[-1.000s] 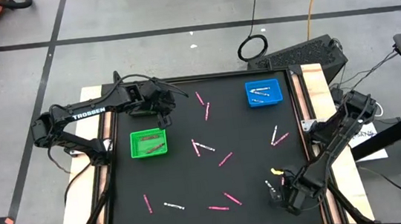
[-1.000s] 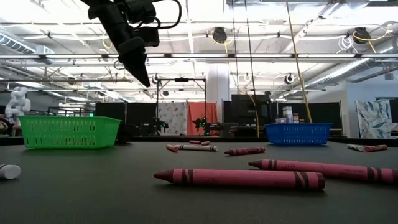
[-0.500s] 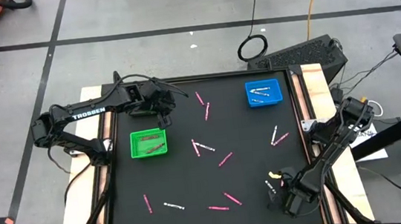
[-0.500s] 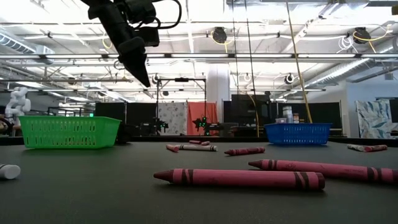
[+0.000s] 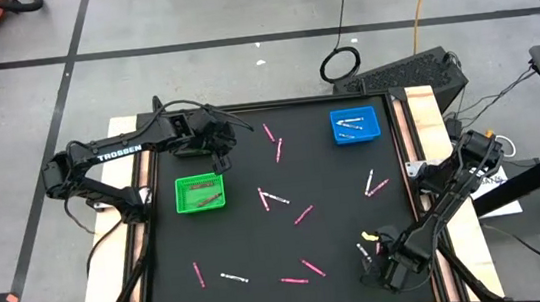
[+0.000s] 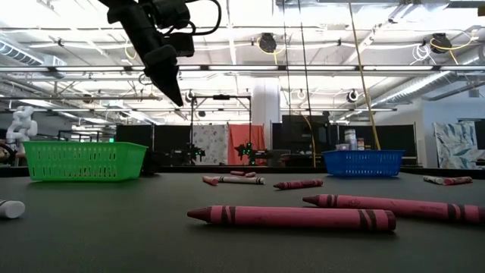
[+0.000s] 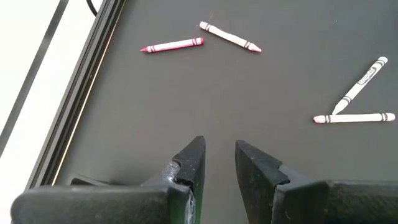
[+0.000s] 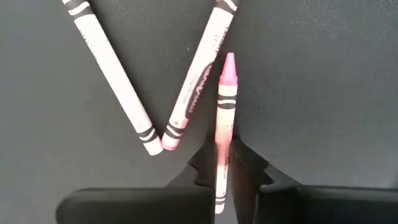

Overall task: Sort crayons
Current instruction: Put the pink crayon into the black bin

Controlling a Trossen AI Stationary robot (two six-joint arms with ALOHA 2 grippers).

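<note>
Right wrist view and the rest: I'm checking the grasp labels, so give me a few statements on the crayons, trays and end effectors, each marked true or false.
1. The right end effector is shut on a pink crayon. True.
2. Two white crayons lie beside that pink crayon, meeting in a V. True.
3. The green tray is empty. False: it holds crayons.
4. The left end effector holds a crayon. False: its fingers have nothing between them and it hangs above the table.
5. The blue tray sits near the table's far right corner in the high view. True.
</note>
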